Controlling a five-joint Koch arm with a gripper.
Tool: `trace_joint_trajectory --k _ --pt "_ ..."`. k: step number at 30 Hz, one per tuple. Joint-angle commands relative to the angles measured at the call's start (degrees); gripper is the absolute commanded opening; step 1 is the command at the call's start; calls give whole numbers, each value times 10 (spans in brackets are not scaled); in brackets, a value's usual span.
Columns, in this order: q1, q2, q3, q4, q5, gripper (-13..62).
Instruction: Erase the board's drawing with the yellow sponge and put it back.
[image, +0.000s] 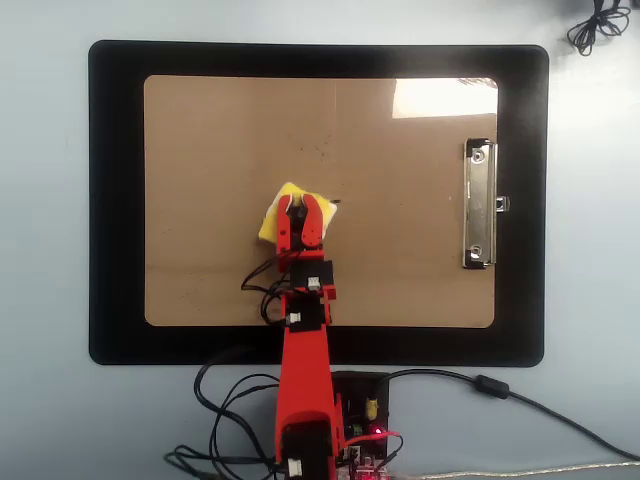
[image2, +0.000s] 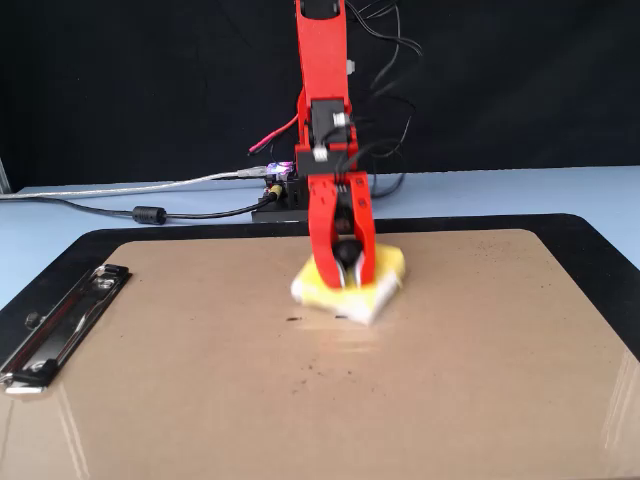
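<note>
Right now the claw (image2: 347, 272) is gripping the round black knob (image2: 346, 252) at the centre of the yellow sponge (image2: 380, 275), its two red jaws closing narrowly around that knob, as the fixed view shows. Holding by the knob is keeping the jaws clear of the board (image2: 300, 380) while the sponge's flat underside is facing the surface, which is what wiping calls for. The sponge is sitting directly under the claw, pressing on or just above the board; in the fixed view it is looking slightly tilted and blurred, so I cannot tell whether it is lying flat.

In the overhead view the sponge (image: 275, 210) is poking out beyond the claw (image: 300, 210) on the side away from the arm's base, roughly mid-board. A short dark stroke (image: 337, 203) is showing just beside the claw towards the clip (image: 479, 205), possibly what is left of the drawing; it is too small to be sure. Faint dark specks (image2: 292, 320) are also lying on the board just in front of the sponge in the fixed view.

The black mat (image: 115, 200) is lying under the board, probably steadying it. Judging from this, the wiping is under way and the sponge's return is not yet done
</note>
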Motion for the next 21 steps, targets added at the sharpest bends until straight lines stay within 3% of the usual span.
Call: trace_joint_trajectory --k 1,5,10,13,15,21 --pt "-4 -83 -76 -25 -12 -80" --pt "37 -120 -125 -23 -11 -80" --pt "88 65 108 -42 -4 -80" --pt "129 138 174 -47 -3 -80" --pt "149 122 158 -48 7 -80" --pt "197 -113 -95 -52 26 -80"
